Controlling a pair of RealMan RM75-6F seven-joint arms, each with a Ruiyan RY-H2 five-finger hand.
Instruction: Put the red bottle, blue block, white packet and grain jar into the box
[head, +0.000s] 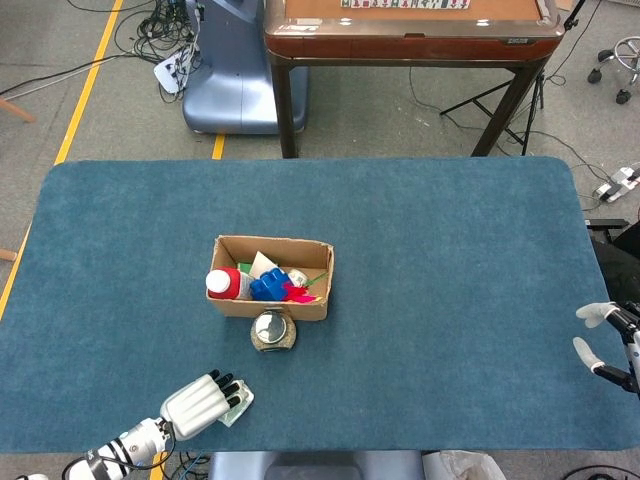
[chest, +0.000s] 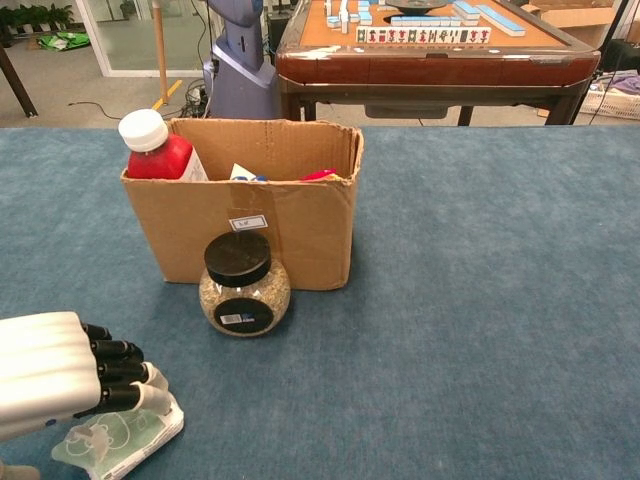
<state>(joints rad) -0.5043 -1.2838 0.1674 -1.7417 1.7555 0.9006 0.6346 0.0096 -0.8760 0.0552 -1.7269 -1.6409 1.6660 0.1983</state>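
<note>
Head view: open brown cardboard box (head: 272, 277) on blue felt table (head: 450, 250); red bottle with white cap (head: 225, 284) and blue block (head: 267, 287) inside. Round glass grain jar, black lid (head: 272, 330), just outside the box's near wall. Left hand (head: 198, 404) lies over white packet (head: 238, 407) near the table's front edge. Right hand (head: 608, 340) at far right edge, fingers apart, holding nothing.

Chest view: left hand's fingers (chest: 115, 371) bent, tips down, resting on the packet (chest: 118, 441); grasp cannot be told. Jar (chest: 243, 285) touching box (chest: 250, 215).
</note>
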